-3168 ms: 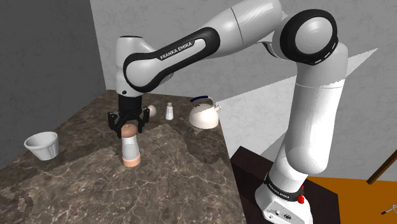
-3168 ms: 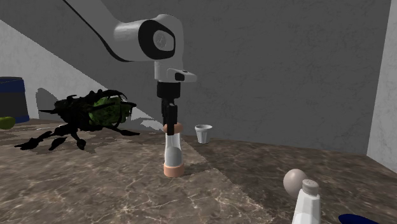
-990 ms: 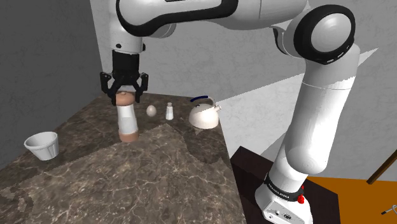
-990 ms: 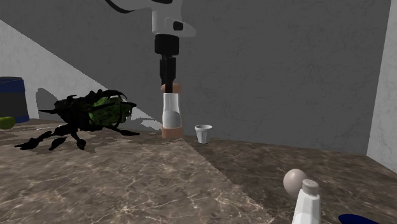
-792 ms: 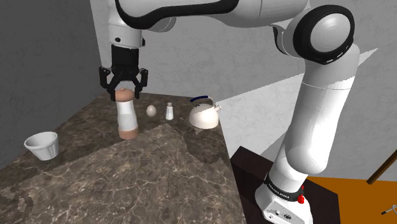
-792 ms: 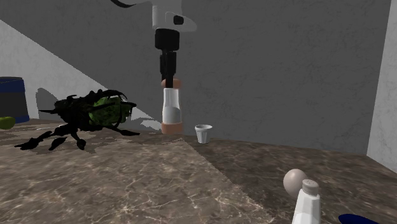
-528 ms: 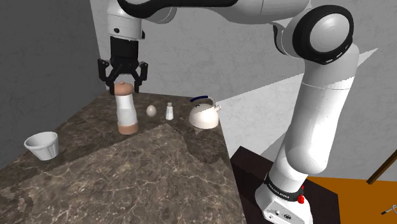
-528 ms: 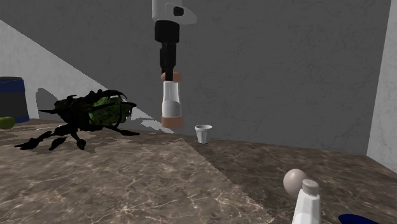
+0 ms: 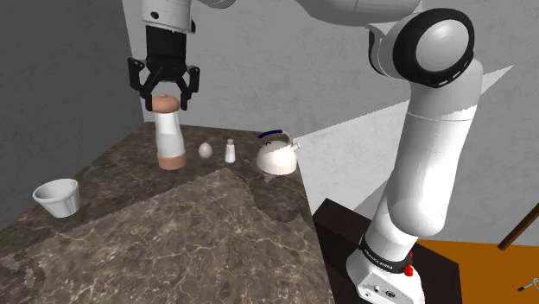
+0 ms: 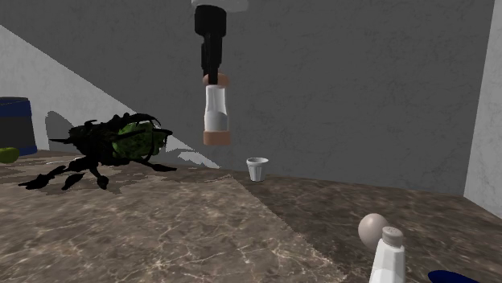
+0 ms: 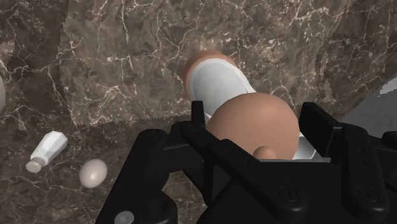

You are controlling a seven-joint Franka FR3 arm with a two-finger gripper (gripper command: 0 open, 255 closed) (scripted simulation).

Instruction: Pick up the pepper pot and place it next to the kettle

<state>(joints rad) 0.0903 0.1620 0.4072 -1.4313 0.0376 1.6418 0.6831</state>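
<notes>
Shoulder view, items listed by size. White arm (image 9: 429,164): raised high over the worktop, wrist turned straight down. Dark marbled worktop (image 9: 181,250): all loose items are carried on it. White kettle (image 9: 278,157), dark handle: set near the worktop's far edge, toward the view's right. Black gripper (image 9: 165,98): jaws clenched on the brown rounded cap of the pepper pot (image 9: 170,136). The pot is a tall, narrow cylinder with a white body and a brown foot. It is held upright in the air, clear of the worktop and well apart from the kettle, on the view's left. It is judged rigid and fairly light, with a smooth body that may prove slippery. Hold at the cap is judged workable, since the pot hangs plumb below the fingers, though some swing is to be expected in transit. The small foot suggests easy tipping, so a level, gentle set-down is advised. White bowl (image 9: 57,197): near the worktop's left edge. Small white shaker (image 9: 230,152) and pale egg (image 9: 206,149): set between pot and kettle, close together, and to be avoided during carriage.
</notes>
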